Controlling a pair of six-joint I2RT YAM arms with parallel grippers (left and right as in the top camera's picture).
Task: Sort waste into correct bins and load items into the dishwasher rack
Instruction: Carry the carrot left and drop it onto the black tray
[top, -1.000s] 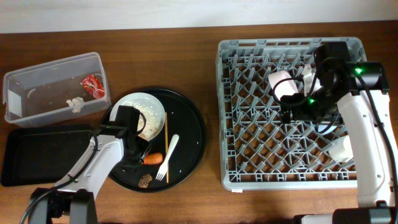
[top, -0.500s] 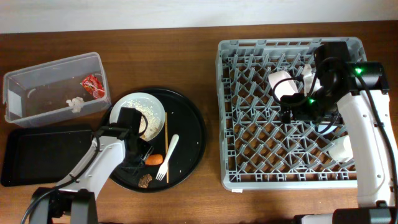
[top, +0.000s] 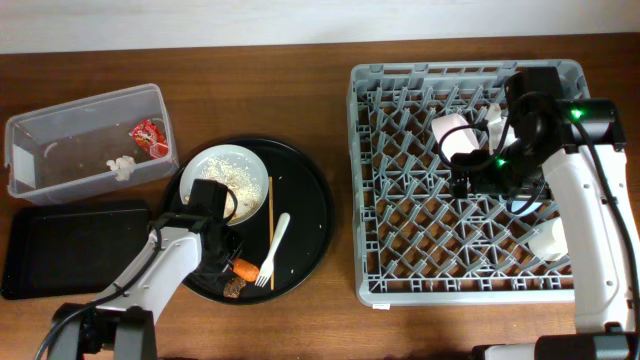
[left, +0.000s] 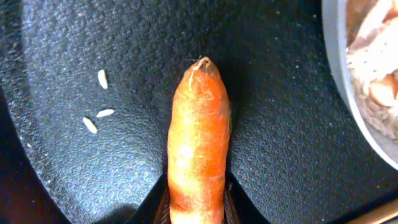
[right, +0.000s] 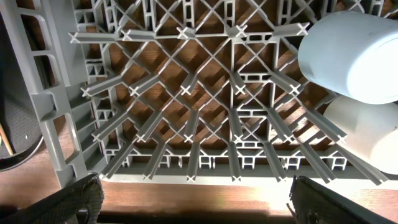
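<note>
In the left wrist view the orange carrot (left: 198, 137) lies on the round black tray, and my left gripper (left: 196, 208) is closed against both its sides. In the overhead view the left gripper (top: 230, 263) is at the carrot's (top: 248, 267) left end. The small brown lump (top: 234, 287) and the white fork (top: 270, 255) lie close by. The grey-white plate (top: 222, 177) holds rice scraps. My right gripper (top: 470, 185) is open and empty above the grey rack (top: 400, 280). Its fingers (right: 208, 205) spread wide over the rack's middle.
The clear tub (top: 60, 125) holds the red wrapper (top: 150, 137) and white tissue (top: 122, 166). The shallow black tray (top: 70, 245) lies in front of it. A thin wooden stick (top: 269, 215) lies on the round tray (top: 315, 200). Pale cups (right: 351, 53) (right: 367, 140) sit in the rack.
My left gripper has closed on the carrot. The carrot has shifted slightly toward the table's front. The right arm has not moved.
</note>
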